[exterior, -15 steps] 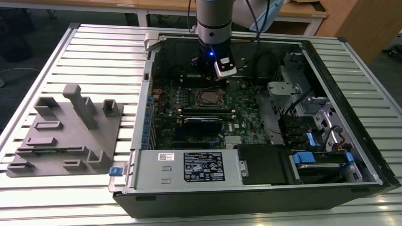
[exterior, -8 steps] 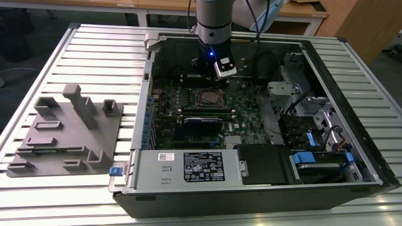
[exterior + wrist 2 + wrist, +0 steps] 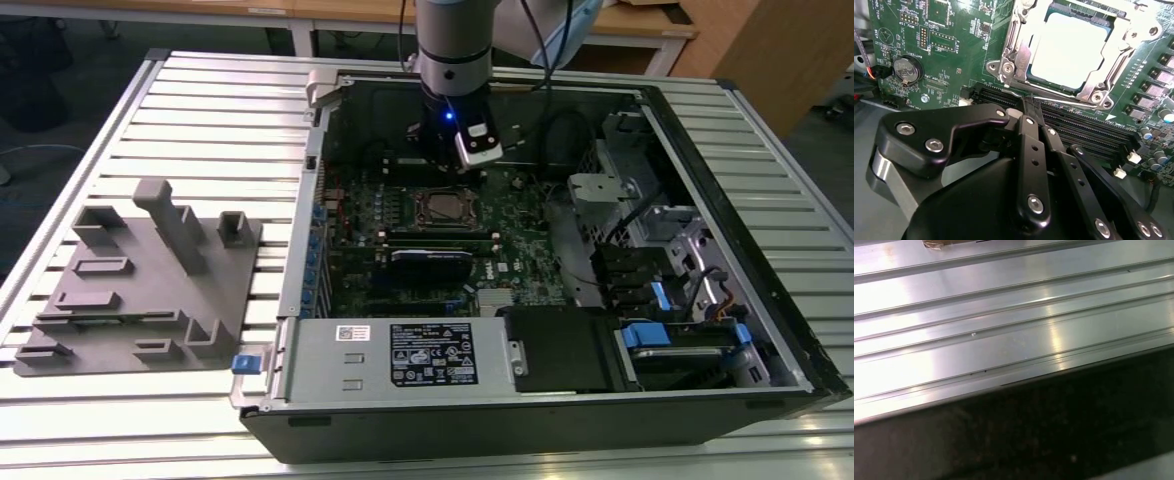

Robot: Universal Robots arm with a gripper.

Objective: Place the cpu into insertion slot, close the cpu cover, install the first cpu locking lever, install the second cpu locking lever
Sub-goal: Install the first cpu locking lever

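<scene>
At the exterior view's left, a grey moulded plastic fixture tray [image 3: 134, 280] lies on the ribbed aluminium table [image 3: 200, 110], well apart from my work. Next comes the open black computer case [image 3: 534, 435] with its green motherboard [image 3: 360, 215]. Midway across that board, the small square cpu with the dull silvery top [image 3: 1069, 47] is already down in its socket. The thin shiny metal cpu cover [image 3: 1015, 45] lies shut around it. My black pincer [image 3: 1026, 106] hangs just beside the socket's edge. Its fingers are drawn together with nothing I can see between them, and the tips are at or touching the thin steel wire locking lever [image 3: 1074, 99]. I judge a lever step is in hand, though I cannot tell which lever. Seating it calls for a firm push down and a tuck under its catch. Blue-tabbed drive bays [image 3: 667, 335] stand at the exterior view's right.
</scene>
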